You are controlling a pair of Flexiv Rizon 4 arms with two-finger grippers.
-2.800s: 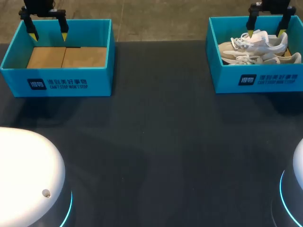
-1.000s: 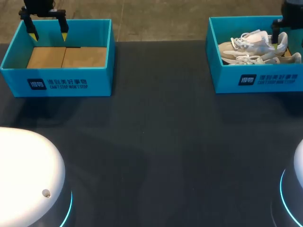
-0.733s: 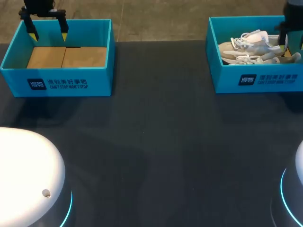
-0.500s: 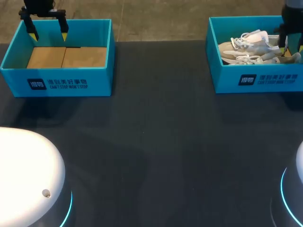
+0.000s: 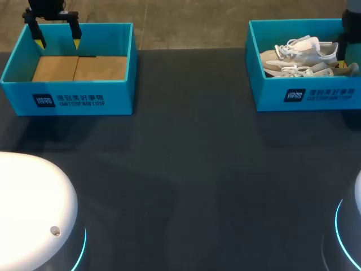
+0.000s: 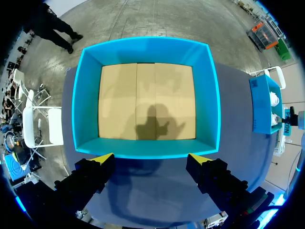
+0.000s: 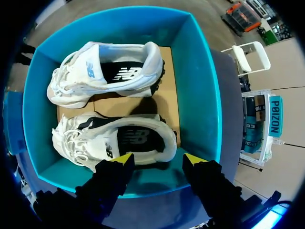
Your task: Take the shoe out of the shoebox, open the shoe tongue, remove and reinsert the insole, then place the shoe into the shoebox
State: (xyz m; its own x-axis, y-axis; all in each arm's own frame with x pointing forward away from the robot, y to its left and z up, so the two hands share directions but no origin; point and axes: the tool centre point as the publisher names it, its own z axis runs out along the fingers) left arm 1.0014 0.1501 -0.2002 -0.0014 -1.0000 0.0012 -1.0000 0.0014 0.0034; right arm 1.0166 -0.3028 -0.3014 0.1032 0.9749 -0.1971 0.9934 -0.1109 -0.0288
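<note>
Two white shoes in the shoebox [image 7: 202, 95], neither one grasped.
The right gripper [image 7: 158, 160], fingers spread wide, hangs over the heel of the nearer shoe [image 7: 114, 140]. The second shoe [image 7: 109, 71] lies beside it (toes pointing the same way). The left gripper [image 6: 151, 158], likewise released, hovers at the rim of the cardboard-floored blue box [image 6: 86, 95].

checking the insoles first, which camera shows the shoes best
Right wrist view: it looks straight down on both shoes, insoles exposed. Head view shows them side-on behind the box wall; left wrist view, just far white specks.
</note>
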